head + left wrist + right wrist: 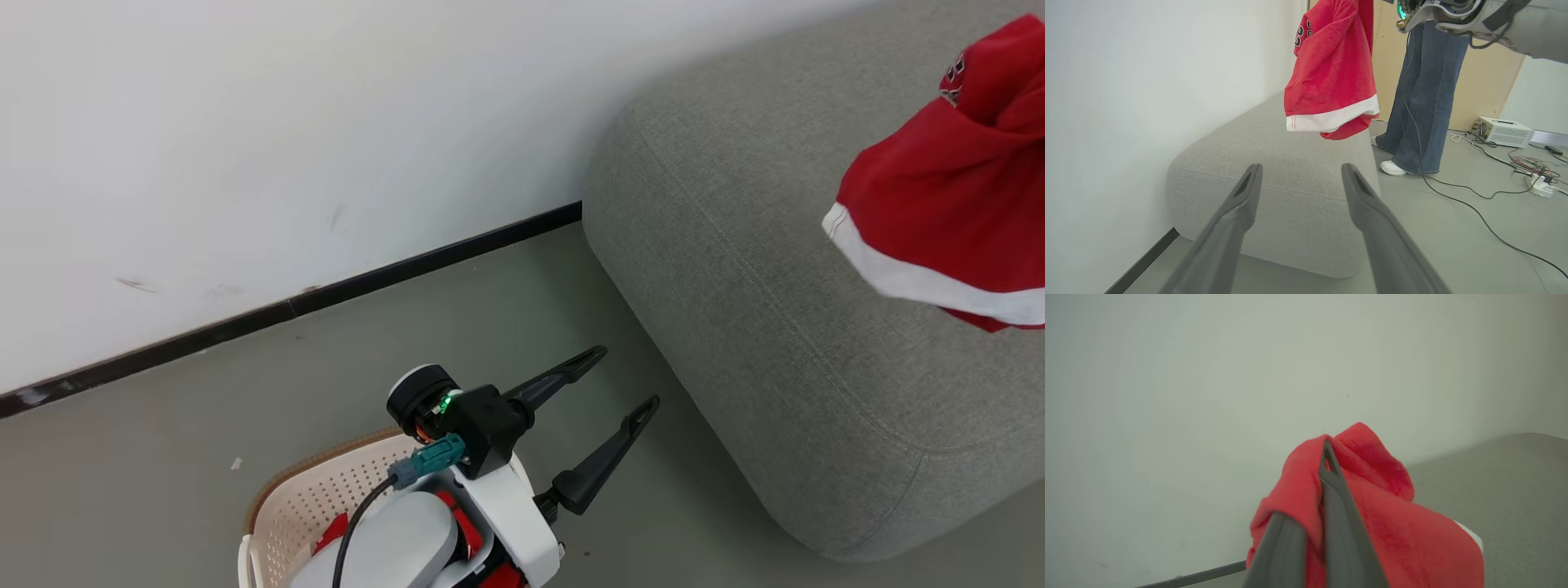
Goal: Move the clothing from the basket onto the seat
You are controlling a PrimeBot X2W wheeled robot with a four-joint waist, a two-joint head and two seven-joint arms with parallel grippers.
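Observation:
A red garment of the clothing (955, 188) with a white hem band hangs in the air over the grey seat (735, 245), at the head view's right edge. In the right wrist view my right gripper (1323, 465) is shut on that red clothing (1396, 535), which drapes around the fingers. The left wrist view shows the same clothing (1331, 77) dangling above the seat (1290, 183). My left gripper (629, 380) is open and empty, above the floor between the cream basket (318, 498) and the seat. More red clothing (331, 535) lies in the basket, partly hidden by my arm.
A white wall with a black skirting (286, 310) runs behind the basket and the seat. A person's legs in jeans (1421, 90) stand beside the seat's far end. Cables (1474, 196), a power strip (1541, 185) and a white box (1502, 130) lie on the floor.

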